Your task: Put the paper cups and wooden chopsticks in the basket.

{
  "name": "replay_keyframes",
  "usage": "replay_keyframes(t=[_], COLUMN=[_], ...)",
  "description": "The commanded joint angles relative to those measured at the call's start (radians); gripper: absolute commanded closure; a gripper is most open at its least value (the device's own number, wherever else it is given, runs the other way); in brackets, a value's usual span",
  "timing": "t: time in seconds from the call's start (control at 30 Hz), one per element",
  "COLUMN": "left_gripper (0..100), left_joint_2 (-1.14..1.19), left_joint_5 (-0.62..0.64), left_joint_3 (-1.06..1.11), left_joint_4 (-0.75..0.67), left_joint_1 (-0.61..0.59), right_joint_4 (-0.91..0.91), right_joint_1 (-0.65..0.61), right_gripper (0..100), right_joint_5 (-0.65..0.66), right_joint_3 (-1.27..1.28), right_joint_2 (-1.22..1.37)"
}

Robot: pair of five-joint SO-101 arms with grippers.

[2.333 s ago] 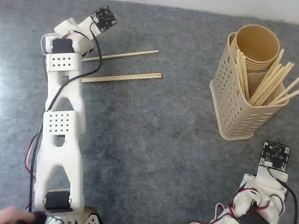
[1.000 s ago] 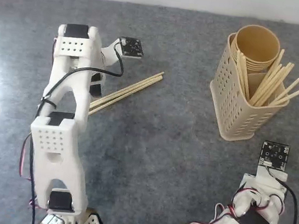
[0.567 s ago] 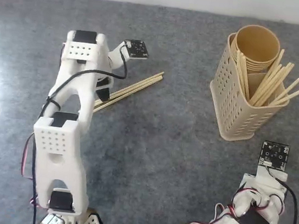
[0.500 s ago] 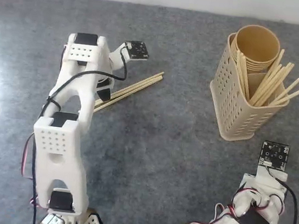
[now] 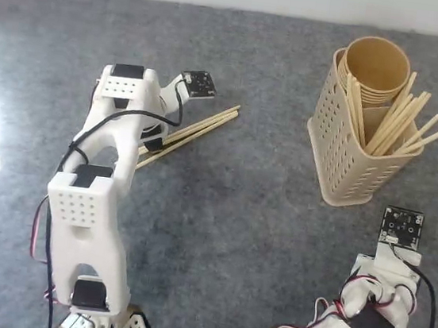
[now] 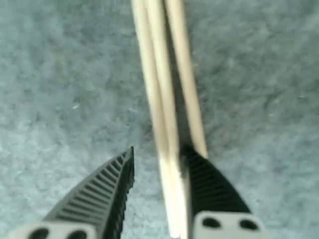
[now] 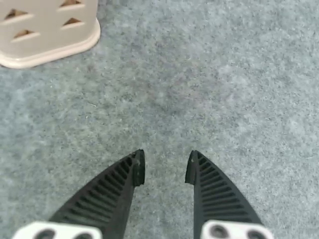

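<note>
The left claw sits low over the grey desk with its jaws apart, straddling the loose wooden chopsticks. The sticks lie bunched together, close against one finger, while the other finger stands clear of them. From the high view these chopsticks lie at about 10 o'clock from the desk's middle, their free ends pointing toward 2 o'clock, with the left arm stretched over their near ends. The basket stands at 2 o'clock, leaning a little, holding stacked paper cups and more chopsticks upright inside. The right claw, at about 4 o'clock, is also spread and holds nothing, over bare desk near the basket's foot.
</note>
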Motion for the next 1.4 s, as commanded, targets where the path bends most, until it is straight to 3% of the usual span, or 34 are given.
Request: replay_keyframes(t=[0.0, 0.2, 0.43, 0.87, 0.97, 1.07, 1.23, 1.37], left_gripper=[99, 99, 99, 99, 99, 99, 99, 99], left_joint_2=[-0.061, -0.061, -0.106, -0.534, -0.649, -0.755, -0.891, -0.985], left_joint_5=[0.006, 0.006, 0.003, 0.011, 0.086, 0.184, 0.477, 0.706], left_joint_3=[0.007, 0.008, -0.047, -0.140, -0.137, -0.134, -0.134, -0.099], left_joint_4=[-0.011, -0.005, 0.149, 0.440, 0.442, 0.440, 0.440, 0.434], left_joint_1=[0.009, 0.009, 0.043, 0.037, 0.002, -0.035, -0.137, -0.213], right_joint_4=[0.002, 0.002, 0.002, -0.010, -0.019, 0.025, 0.119, 0.211], right_joint_1=[-0.008, -0.008, -0.008, -0.024, -0.151, -0.320, -0.549, -0.776], right_gripper=[85.1, 85.1, 85.1, 85.1, 85.1, 85.1, 84.5, 77.5], right_joint_5=[0.011, 0.011, 0.011, 0.009, 0.046, 0.222, 0.209, 0.262], right_joint_3=[-0.003, -0.003, -0.003, -0.003, -0.008, -0.063, -0.315, -0.511], right_joint_2=[-0.013, -0.013, -0.013, -0.013, -0.013, -0.008, -0.004, 0.099])
